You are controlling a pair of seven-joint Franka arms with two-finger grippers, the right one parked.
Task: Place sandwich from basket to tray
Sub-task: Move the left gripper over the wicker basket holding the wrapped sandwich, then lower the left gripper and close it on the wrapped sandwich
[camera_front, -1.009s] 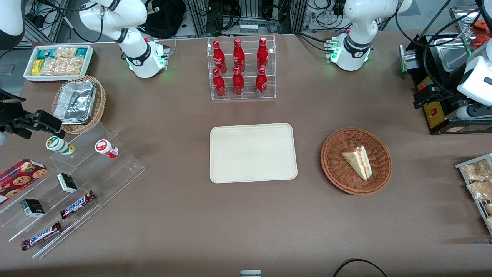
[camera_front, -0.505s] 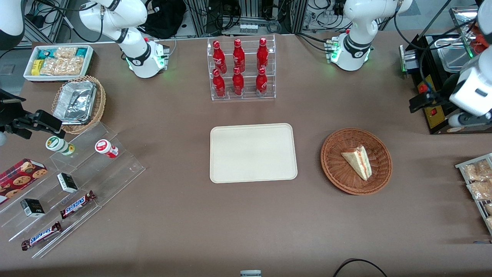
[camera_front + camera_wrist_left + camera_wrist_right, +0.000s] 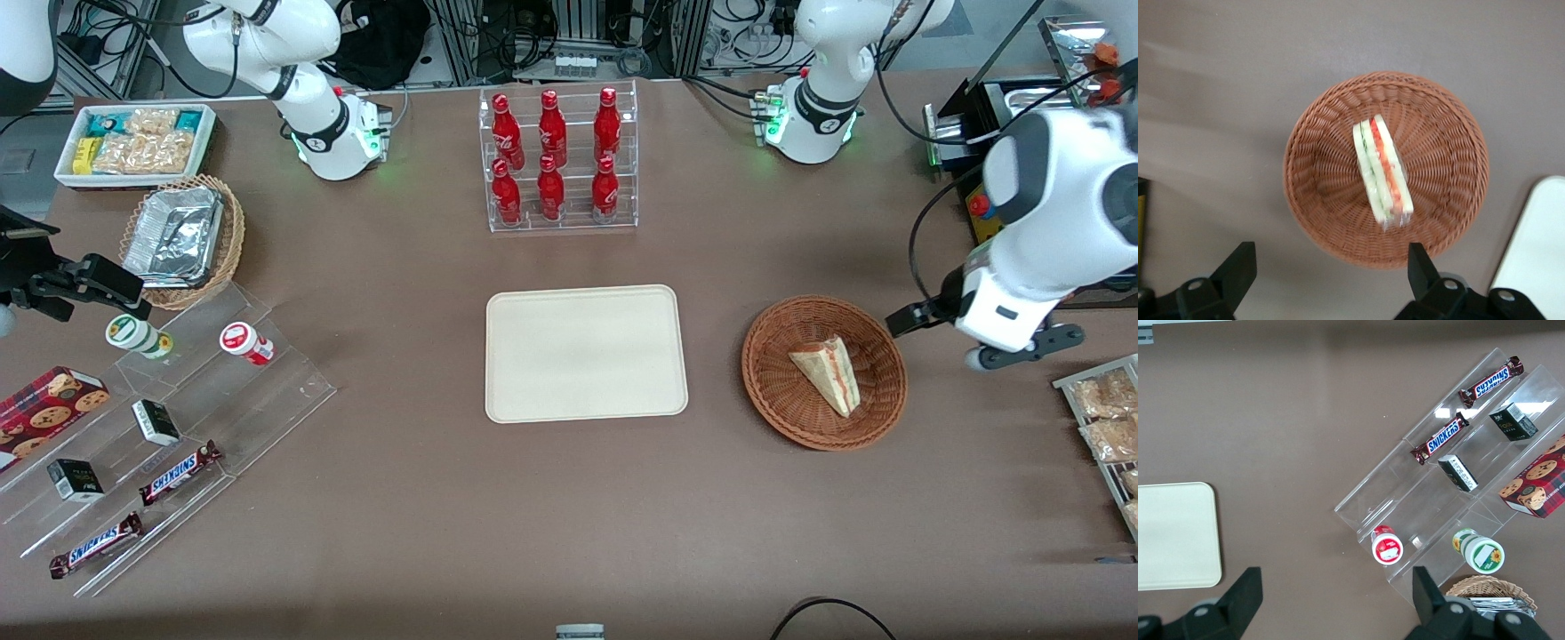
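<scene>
Out in the middle of the brown table lies the flat cream-coloured rectangular plastic tray (image 3: 586, 353), with nothing on it. Next along, toward the working arm's end, sits the round reddish-brown woven wicker basket (image 3: 775, 388), and the small triangular white-bread sandwich (image 3: 828, 372) with its red and green filling stripe lies inside it. Just past the basket's rim the left arm's gripper (image 3: 1329, 268) hangs above the table, its two black fingers (image 3: 1237, 268) spread wide apart and holding nothing.
</scene>
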